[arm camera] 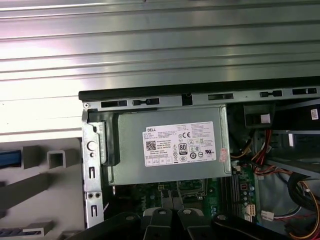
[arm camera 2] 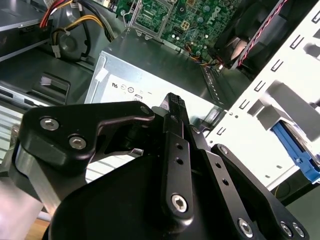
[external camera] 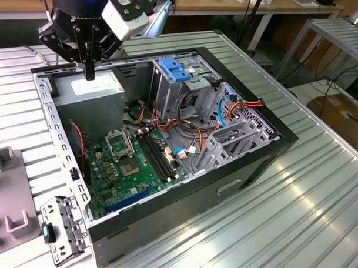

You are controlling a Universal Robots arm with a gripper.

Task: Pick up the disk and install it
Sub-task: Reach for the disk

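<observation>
My black gripper (external camera: 90, 71) hangs over the back left corner of the open computer case (external camera: 248, 166), just above the grey power supply (external camera: 92, 90). Its fingers (arm camera 2: 175, 107) are pressed together with nothing between them. In the second wrist view a bright blue rail of the disk (arm camera 2: 299, 156) shows beyond the case's perforated side wall (arm camera 2: 260, 125). In the first wrist view a blue strip of the disk (arm camera: 9, 159) lies in the grey fixture (arm camera: 35, 180) outside the case. The gripper is apart from the disk.
Inside the case stand a tall metal drive cage (external camera: 168, 95) with a blue latch (external camera: 172, 69), the green motherboard (external camera: 128, 167) and bundles of cables (external camera: 194, 131). A loose metal bracket (external camera: 61, 230) lies on the ribbed aluminium table (external camera: 293, 226) by the front left corner.
</observation>
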